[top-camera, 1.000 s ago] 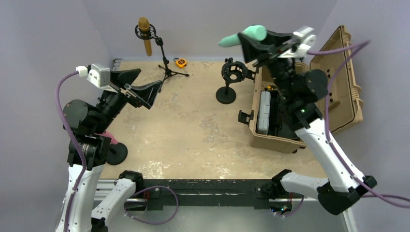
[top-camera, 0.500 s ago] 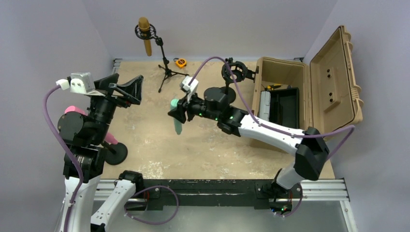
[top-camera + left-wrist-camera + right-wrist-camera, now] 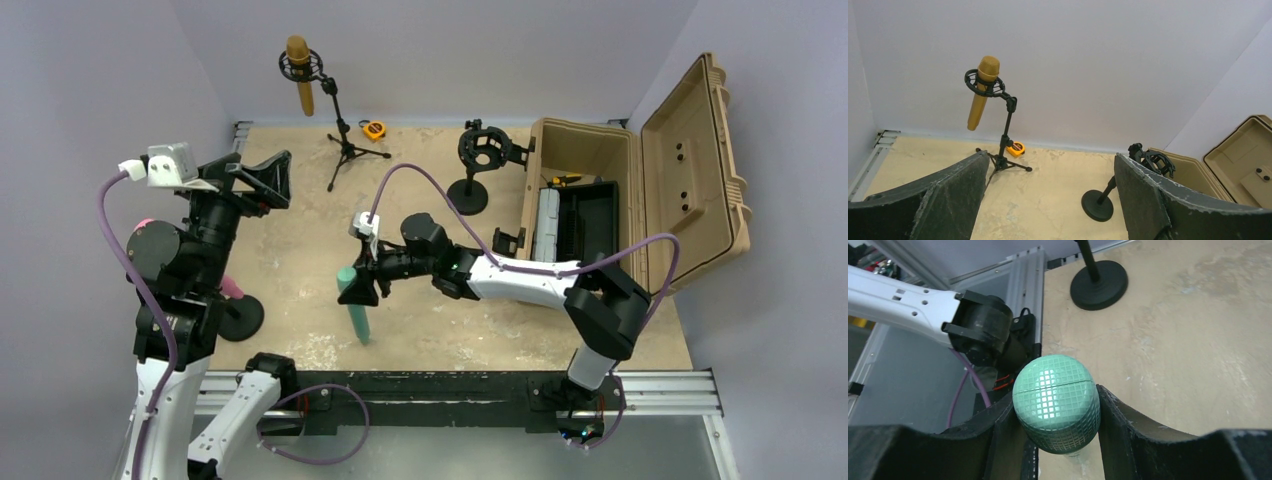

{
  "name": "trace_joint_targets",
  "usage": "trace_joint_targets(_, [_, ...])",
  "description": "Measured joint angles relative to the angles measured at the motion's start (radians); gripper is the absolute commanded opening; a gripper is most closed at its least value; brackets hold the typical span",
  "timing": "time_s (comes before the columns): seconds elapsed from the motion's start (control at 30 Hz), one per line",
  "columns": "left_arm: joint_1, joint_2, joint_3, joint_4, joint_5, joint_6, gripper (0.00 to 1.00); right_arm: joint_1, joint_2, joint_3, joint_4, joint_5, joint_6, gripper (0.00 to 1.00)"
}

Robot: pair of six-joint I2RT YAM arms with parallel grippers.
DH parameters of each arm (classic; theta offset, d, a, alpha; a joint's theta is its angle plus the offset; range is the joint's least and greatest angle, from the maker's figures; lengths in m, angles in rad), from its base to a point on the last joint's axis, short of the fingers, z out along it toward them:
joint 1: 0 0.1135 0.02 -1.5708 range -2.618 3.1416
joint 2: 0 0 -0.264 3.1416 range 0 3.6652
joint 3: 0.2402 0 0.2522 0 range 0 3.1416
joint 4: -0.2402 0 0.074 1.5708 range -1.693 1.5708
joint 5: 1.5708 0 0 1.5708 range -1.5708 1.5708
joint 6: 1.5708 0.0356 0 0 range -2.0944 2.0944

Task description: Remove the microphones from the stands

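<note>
My right gripper (image 3: 357,288) is shut on the grille head of a teal microphone (image 3: 355,312), which hangs tail down over the front of the table; its head shows at the lower middle of the right wrist view (image 3: 1056,402). The empty black shock-mount stand (image 3: 480,160) is behind the right arm. A gold microphone (image 3: 298,72) sits in a tripod stand (image 3: 343,140) at the back. A pink microphone (image 3: 229,289) shows partly behind my left arm, over a round base (image 3: 241,318). My left gripper (image 3: 262,182) is open and empty, raised at the left.
An open tan case (image 3: 640,180) stands at the right with a grey tray inside. A yellow tape measure (image 3: 373,129) lies by the tripod's feet. The table's front rail (image 3: 440,385) runs just below the teal microphone. Walls close in the left, back and right.
My right arm has swung from above the case across to the front left and lowered the teal microphone, turning it tail down. My left gripper has shifted and turned slightly.
</note>
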Motion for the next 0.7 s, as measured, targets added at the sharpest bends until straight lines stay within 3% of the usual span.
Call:
trace_joint_targets(0.27, [-0.008,0.067,0.016,-0.023,0.007,0.000,0.92,-0.071,0.054,-0.031,0.166,-0.100,0.048,0.04])
trace_joint_targets(0.47, [-0.009,0.151,0.076,-0.096,0.038,0.003,0.92,-0.167,0.105,-0.034,0.247,-0.026,0.117,0.04])
trace_joint_targets(0.7, [-0.010,0.120,-0.005,-0.108,0.059,0.015,0.91,-0.177,0.196,-0.037,0.348,0.031,0.198,0.07])
